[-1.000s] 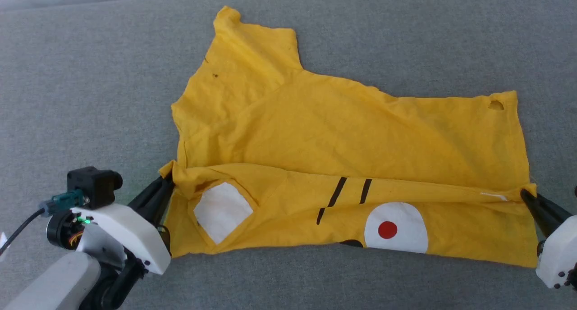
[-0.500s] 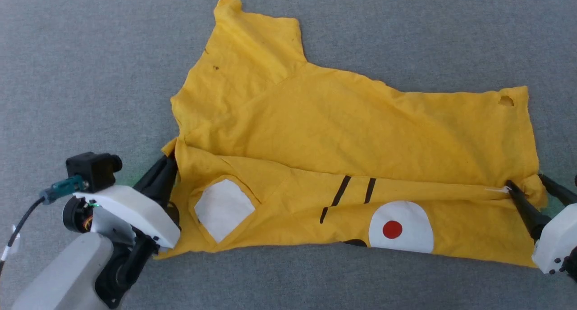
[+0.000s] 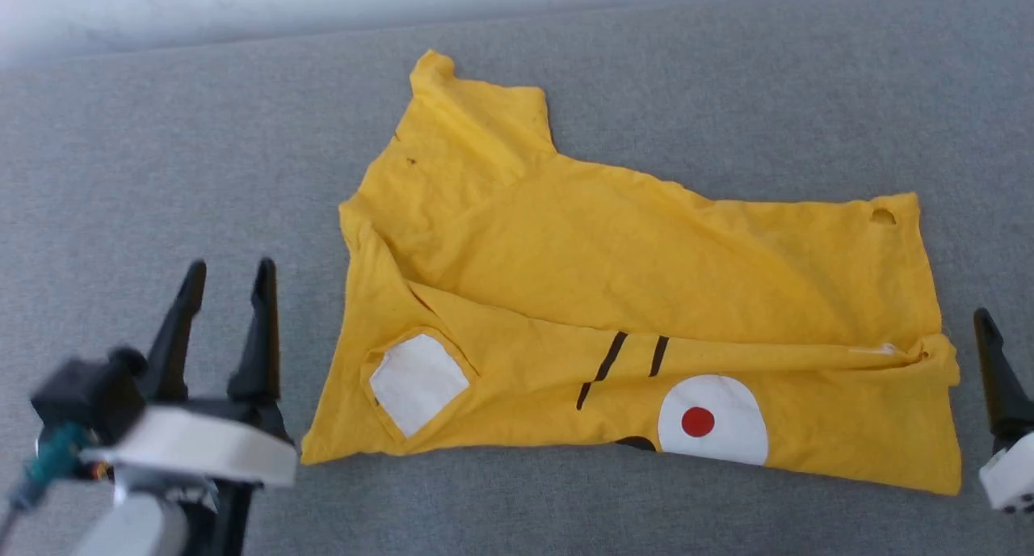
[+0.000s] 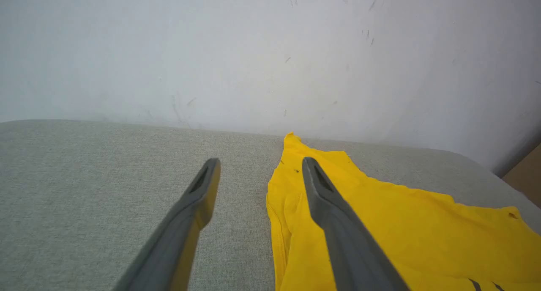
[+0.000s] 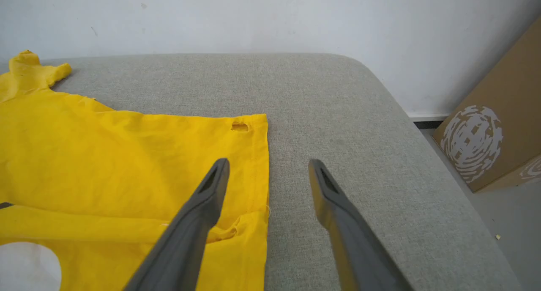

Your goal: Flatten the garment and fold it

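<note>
Your left gripper (image 3: 230, 267) stands with its fingers spread wide and nothing between them, just off the left edge of the garment (image 3: 630, 297). Your right gripper (image 5: 268, 164) is spread just as wide and empty at the garment's right edge. In the right wrist view its left finger crosses over the yellow hem while the other is over bare cushion. You cannot tell from that view whether the finger touches the cloth.

You have the garment lying in the middle of the grey cushion (image 3: 161, 176), mostly flat but wrinkled. Its near strip is folded up over the body, so the print faces you: a white patch (image 3: 418, 382) near the left end, two black line marks (image 3: 614, 355) in the middle, and a white circle (image 3: 727, 435) with a red dot (image 3: 697, 420) further right. A sleeve (image 3: 477, 128) sticks out toward the far side. The small hole (image 3: 883, 216) sits at the far right corner.

Beyond the cushion you see a pale wall (image 4: 253, 50). A brown cardboard box (image 5: 490, 130) stands on the floor off the cushion's right end.
</note>
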Available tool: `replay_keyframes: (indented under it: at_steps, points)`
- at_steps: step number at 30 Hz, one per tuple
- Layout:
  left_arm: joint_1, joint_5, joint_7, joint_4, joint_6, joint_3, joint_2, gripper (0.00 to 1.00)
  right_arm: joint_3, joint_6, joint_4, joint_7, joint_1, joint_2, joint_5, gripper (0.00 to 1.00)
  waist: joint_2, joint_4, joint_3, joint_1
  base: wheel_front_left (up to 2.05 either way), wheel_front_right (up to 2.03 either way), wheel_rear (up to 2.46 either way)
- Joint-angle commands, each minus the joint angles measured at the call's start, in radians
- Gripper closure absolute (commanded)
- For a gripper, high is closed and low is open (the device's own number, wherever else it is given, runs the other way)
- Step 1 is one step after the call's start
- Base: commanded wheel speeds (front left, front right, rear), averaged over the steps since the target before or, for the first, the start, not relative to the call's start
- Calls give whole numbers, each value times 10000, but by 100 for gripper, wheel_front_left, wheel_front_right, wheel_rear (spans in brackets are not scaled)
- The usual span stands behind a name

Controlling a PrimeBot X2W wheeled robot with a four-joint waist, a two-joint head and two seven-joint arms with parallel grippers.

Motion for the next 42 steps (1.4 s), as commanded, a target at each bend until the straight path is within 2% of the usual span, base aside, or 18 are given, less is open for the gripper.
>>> replay_keyframes:
  at_steps: [1,4,7,9,13,18,25,30,35,37,38,42]
  points:
    - [444,621,-48,-247,203,206,-283,0,-233,-21,-227,-250,207,459,-332,0,-1,129,-248,2,0,0,0]
    - [1382,1638,-51,-550,477,634,-1068,0,-559,-21,-625,-610,612,1370,-971,0,-1,181,-380,2,0,0,0]
    - [2233,2307,-52,-463,438,854,-1783,0,-620,-21,-846,-833,952,1965,-1511,0,-1,215,-511,2,0,0,0]
    - [2564,2610,-53,-323,308,942,-2153,0,-672,-21,-921,-943,1107,2192,-1761,0,-1,249,-594,2,0,0,0]
    - [2765,2979,-53,-12,11,1061,-2473,0,-764,-21,-991,-1085,1227,2361,-2157,0,-1,301,-706,2,0,0,0]
    - [2237,2995,643,433,-552,675,-2080,0,-765,-21,-1069,-1067,1183,2441,-2298,0,-1,360,-681,2,0,0,0]
    - [1025,2523,3650,1283,-1392,-76,-1257,0,-566,-21,-1001,-917,1071,2471,-2292,0,-1,314,-423,2,0,0,0]
    - [650,1886,5361,1480,-1616,-309,-1061,0,-456,-21,-891,-837,1050,2474,-2218,0,-1,173,-220,2,0,0,0]
    - [704,917,6885,1528,-1769,-520,-1116,2,-389,-21,-747,-784,1024,2451,-2133,0,-1,53,-24,2,0,0,0]
    - [739,643,7554,1500,-1899,-723,-1028,71,-355,-21,-682,-767,971,2422,-2102,0,-1,14,25,2,0,0,0]
    - [727,546,7699,1453,-1945,-748,-1012,100,-336,-21,-649,-750,947,2398,-2094,0,-1,3,47,2,0,0,0]
    - [648,370,7630,1303,-2055,-667,-1063,100,-280,-21,-531,-702,849,2271,-2062,0,-1,16,69,2,0,0,0]
